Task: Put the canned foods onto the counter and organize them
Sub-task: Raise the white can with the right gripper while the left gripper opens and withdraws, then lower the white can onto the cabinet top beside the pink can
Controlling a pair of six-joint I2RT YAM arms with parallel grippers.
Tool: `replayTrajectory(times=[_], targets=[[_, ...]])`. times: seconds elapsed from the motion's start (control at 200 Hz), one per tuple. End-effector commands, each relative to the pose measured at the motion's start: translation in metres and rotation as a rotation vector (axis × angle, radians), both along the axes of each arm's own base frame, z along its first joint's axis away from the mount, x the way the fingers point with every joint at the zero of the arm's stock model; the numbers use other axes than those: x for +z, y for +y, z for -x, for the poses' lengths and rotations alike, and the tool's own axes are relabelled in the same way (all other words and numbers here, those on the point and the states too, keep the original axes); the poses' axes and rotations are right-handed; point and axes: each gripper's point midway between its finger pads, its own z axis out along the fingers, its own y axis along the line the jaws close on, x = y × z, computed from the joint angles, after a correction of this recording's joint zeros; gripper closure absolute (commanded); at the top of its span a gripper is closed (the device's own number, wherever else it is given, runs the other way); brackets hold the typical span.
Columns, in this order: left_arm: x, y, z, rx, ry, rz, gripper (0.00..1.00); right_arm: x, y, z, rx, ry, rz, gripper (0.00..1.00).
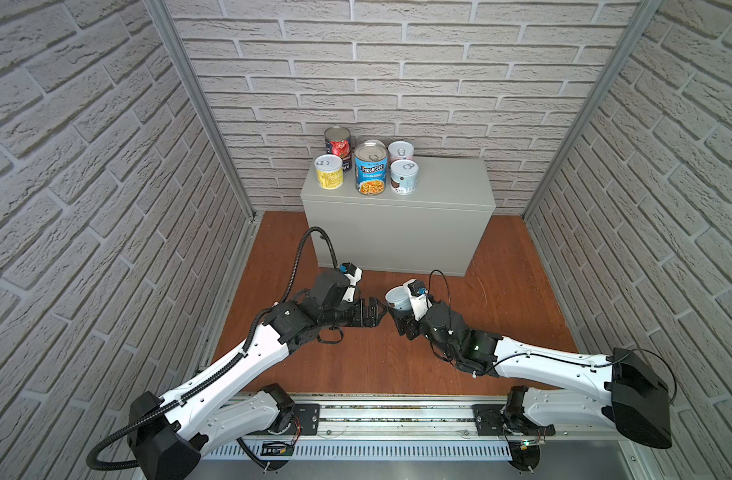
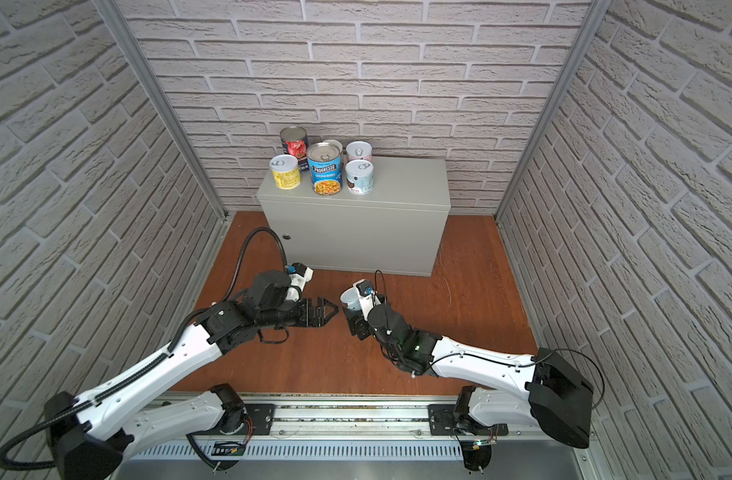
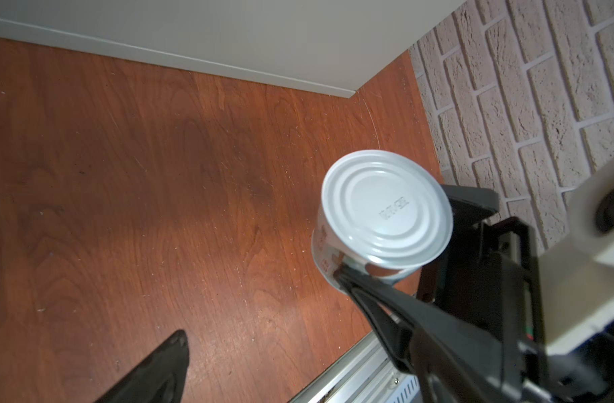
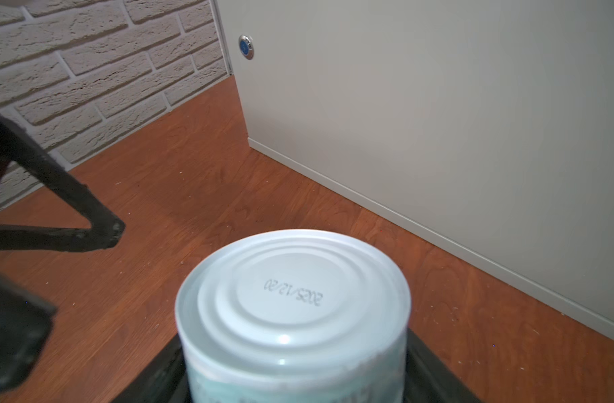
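While the right gripper (image 1: 396, 311) clasped the pale can (image 1: 397, 297), stamped end upward, the counter (image 1: 443, 183) rose ahead of and above that hand; the left gripper (image 1: 381, 313), just beside it, gaped empty.

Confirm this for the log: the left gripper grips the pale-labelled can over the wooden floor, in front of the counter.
Wrong arm: the right gripper grips the pale-labelled can, not the left. The right wrist view shows the can between its fingers; the left gripper stands open beside it in both top views. The rest holds: over the wooden floor, in front of the counter.
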Motion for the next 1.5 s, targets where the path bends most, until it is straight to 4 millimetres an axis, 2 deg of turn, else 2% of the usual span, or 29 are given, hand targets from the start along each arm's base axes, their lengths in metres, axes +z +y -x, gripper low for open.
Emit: replayTrajectory(times=[0.0,0.1,0.315,0.37,0.39,0.555,0.645,0.705,0.915,1.005,1.145,1.365,1.495], targets=[[0.011,0.016,-0.011,0.083,-0.092,0.01,0.02,0.069,-0.009,-0.013,-0.078,-0.126,-0.085,0.3],[0.012,0.024,-0.007,0.098,-0.117,0.023,0.02,0.096,-0.016,-0.017,-0.085,-0.15,-0.073,0.3],[0.003,0.044,0.006,0.138,-0.136,0.019,0.02,0.183,-0.025,-0.038,-0.055,-0.237,-0.127,0.29],[-0.003,0.047,0.008,0.144,-0.127,0.022,0.02,0.205,-0.028,-0.05,-0.051,-0.256,-0.134,0.29],[0.002,0.049,0.011,0.147,-0.143,0.042,0.02,0.213,-0.03,-0.054,-0.054,-0.263,-0.138,0.29],[-0.004,0.056,0.023,0.152,-0.136,0.083,0.02,0.263,-0.052,-0.103,-0.121,-0.317,-0.197,0.29],[-0.006,0.063,0.028,0.159,-0.147,0.076,0.02,0.282,-0.046,-0.123,-0.064,-0.362,-0.18,0.28],[-0.006,0.073,0.03,0.179,-0.162,0.05,0.02,0.286,-0.043,-0.138,-0.049,-0.395,-0.136,0.28],[0.005,0.096,0.035,0.232,-0.218,0.011,0.01,0.29,-0.062,-0.18,-0.138,-0.421,-0.174,0.28],[0.004,0.103,0.038,0.246,-0.218,-0.003,0.02,0.295,-0.074,-0.188,-0.18,-0.447,-0.207,0.28],[0.001,0.111,0.04,0.268,-0.208,-0.037,0.02,0.304,-0.093,-0.19,-0.222,-0.498,-0.26,0.28],[0.003,0.117,0.038,0.297,-0.216,-0.061,0.02,0.302,-0.12,-0.205,-0.302,-0.506,-0.278,0.28],[0.007,0.115,0.035,0.293,-0.214,-0.075,0.02,0.301,-0.132,-0.223,-0.331,-0.521,-0.278,0.28]])
